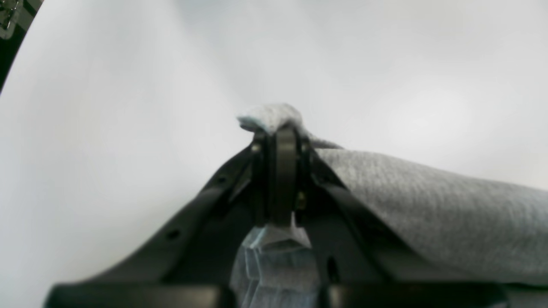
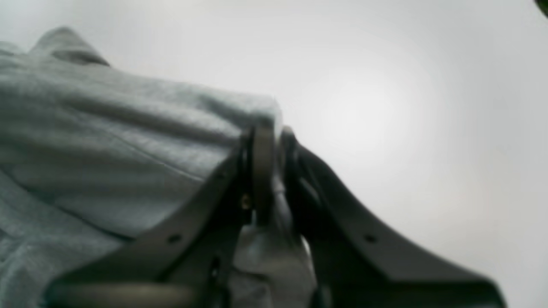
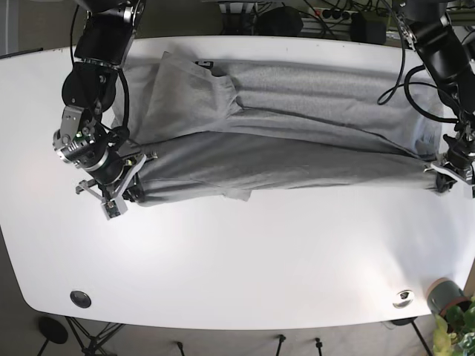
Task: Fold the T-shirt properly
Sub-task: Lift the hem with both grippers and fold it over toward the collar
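No legible text (all views blurred).

arms: black, silver joints | cables: black, looped | left gripper [image 1: 280, 132]: black, possibly screwed

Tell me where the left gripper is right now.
In the base view the left gripper is at the table's right edge, jaws shut on the shirt's end, opposite the right gripper.

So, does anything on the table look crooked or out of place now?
Mostly tidy. The grey cotton T-shirt is stretched between the left hand and right hand. One sleeve lies folded at an angle, and a small flap pokes below the front edge.
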